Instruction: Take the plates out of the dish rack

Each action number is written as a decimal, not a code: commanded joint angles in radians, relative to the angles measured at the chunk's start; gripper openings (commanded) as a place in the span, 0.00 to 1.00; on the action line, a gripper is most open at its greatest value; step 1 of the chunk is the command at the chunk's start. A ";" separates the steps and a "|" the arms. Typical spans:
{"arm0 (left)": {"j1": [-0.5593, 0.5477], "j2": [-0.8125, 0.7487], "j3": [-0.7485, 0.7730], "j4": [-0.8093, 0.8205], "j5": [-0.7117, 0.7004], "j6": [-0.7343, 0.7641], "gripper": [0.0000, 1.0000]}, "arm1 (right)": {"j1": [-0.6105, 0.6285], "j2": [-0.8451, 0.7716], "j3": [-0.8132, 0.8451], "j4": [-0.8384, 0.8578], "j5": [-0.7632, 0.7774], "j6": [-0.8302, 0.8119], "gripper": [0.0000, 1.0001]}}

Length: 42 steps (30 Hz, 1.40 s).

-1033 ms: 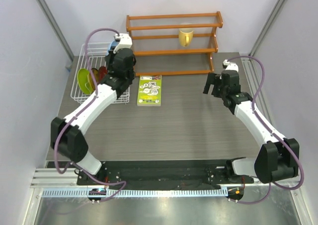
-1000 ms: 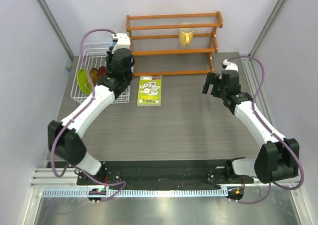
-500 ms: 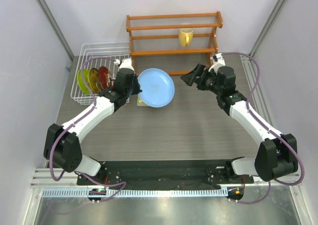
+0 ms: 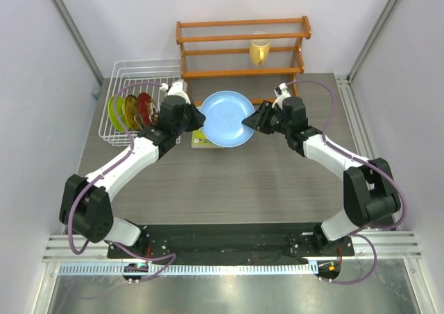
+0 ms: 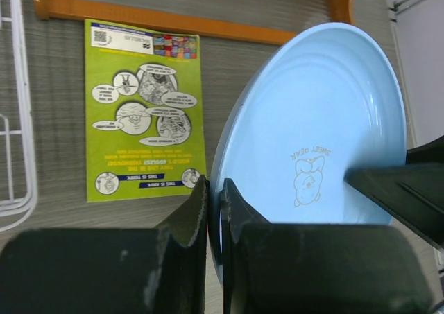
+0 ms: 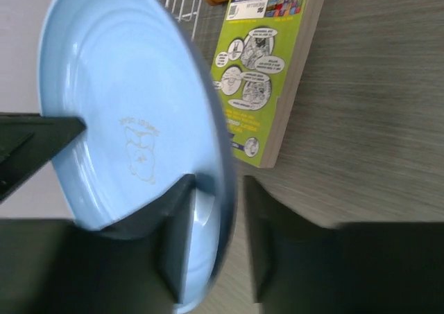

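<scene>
A light blue plate (image 4: 225,118) hangs in mid-air between the two arms, broad face tilted up and its axis running left to right, above a green comic booklet (image 4: 200,142) on the table (image 4: 243,182) before the orange shelf (image 4: 239,47). The left gripper (image 4: 199,123) pinches its left rim tight, while the right gripper (image 4: 249,123) straddles the opposite rim, fingers parted. The plate is ringed, with a faint bear print at its centre; the lime green (image 4: 114,113), yellow-orange (image 4: 130,110) and dark red (image 4: 145,106) plates stand on edge in the dish rack (image 4: 132,71).

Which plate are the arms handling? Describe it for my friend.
Look just in front of the orange wooden shelf. The light blue plate hangs there between the left gripper and right gripper, larger than the three small coloured plates standing in the white rack.
</scene>
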<state>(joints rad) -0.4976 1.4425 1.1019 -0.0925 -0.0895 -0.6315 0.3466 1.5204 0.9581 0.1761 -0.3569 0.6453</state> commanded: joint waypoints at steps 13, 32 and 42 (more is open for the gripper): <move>0.034 -0.134 -0.065 -0.072 -0.400 0.125 0.95 | -0.251 -0.186 -0.021 -0.360 0.196 -0.205 0.01; 0.324 -0.096 -0.053 -0.043 -0.432 0.269 0.95 | -0.302 0.118 -0.056 -0.305 0.079 -0.230 0.30; 0.347 -0.011 -0.047 0.052 -0.411 0.282 0.92 | -0.302 0.011 -0.012 -0.440 0.363 -0.298 0.68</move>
<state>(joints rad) -0.1669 1.4021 1.0317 -0.1368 -0.5030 -0.3763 0.0444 1.6405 0.8955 -0.1909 -0.1684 0.3992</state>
